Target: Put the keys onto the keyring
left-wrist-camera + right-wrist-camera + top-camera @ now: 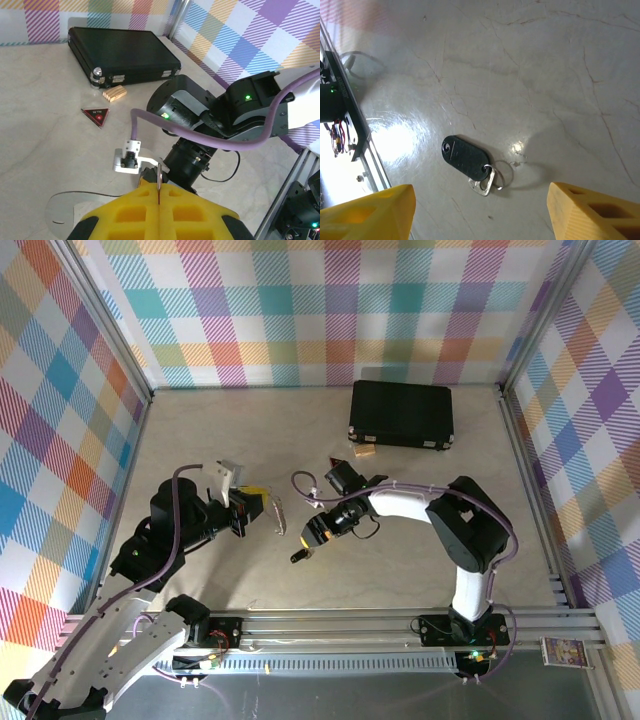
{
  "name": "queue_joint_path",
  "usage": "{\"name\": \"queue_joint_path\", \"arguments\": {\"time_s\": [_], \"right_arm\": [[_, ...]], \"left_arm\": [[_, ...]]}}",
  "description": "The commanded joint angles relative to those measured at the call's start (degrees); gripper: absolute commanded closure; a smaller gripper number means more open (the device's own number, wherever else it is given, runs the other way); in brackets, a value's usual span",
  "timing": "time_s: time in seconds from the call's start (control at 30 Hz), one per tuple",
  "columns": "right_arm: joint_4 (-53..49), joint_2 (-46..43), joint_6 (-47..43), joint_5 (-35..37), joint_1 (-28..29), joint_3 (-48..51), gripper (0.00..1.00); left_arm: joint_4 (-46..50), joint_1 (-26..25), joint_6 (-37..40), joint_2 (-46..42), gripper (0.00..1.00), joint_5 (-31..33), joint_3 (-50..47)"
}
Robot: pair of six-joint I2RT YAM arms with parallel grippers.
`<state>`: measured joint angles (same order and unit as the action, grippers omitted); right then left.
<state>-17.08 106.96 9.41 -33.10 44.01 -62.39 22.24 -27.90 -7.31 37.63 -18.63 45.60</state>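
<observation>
The keys [466,158] are lying on the desk [545,75] under the spread right end effector [480,201]; the left end effector [256,502] is pinching the keyring [279,516].

**Bright, Even Light With One Hot Spot**

Diffuse light fills the overhead view, and only soft, pale shadows lie on the table [200,430]. In the right wrist view a white glare burns out the table's lower left (detail there is lost). The key [465,157] is sharp, while the right gripper [481,205] looks soft at the bottom corners. In the left wrist view the left gripper [159,195] sits near the lens and blurs. The keyring [159,179] is a thin glinting sliver, the case [120,47] has a dull sheen, and a green lamp [246,97] glows.
</observation>
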Motion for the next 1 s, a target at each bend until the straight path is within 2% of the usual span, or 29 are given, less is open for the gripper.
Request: {"name": "queue_joint_path", "arguments": {"time_s": [0.0, 0.23, 0.67, 0.83, 0.97], "right_arm": [[0.59, 1.73, -1.66, -2.66, 0.88, -1.09, 0.32], [1.50, 3.43, -1.52, -1.63, 2.65, -0.48, 0.37], [1.21, 3.30, -2.19, -2.27, 3.19, 1.02, 0.56], [0.97, 3.04, -2.53, -1.18, 3.20, 1.48, 0.58], [1.71, 1.86, -2.88, -0.24, 3.21, 2.38, 0.56]], "left_arm": [[-2.73, 0.85, -0.96, -1.22, 1.00, -1.25, -0.36], [-3.21, 1.10, -0.97, -0.89, 1.00, -1.54, -0.93], [-4.32, 1.77, -1.20, 0.00, 1.00, -2.02, -1.39], [-4.69, 2.09, -1.45, 0.12, 1.00, -2.40, -1.55], [-5.06, 2.34, -1.57, 0.33, 1.00, -2.63, -1.65]]}}
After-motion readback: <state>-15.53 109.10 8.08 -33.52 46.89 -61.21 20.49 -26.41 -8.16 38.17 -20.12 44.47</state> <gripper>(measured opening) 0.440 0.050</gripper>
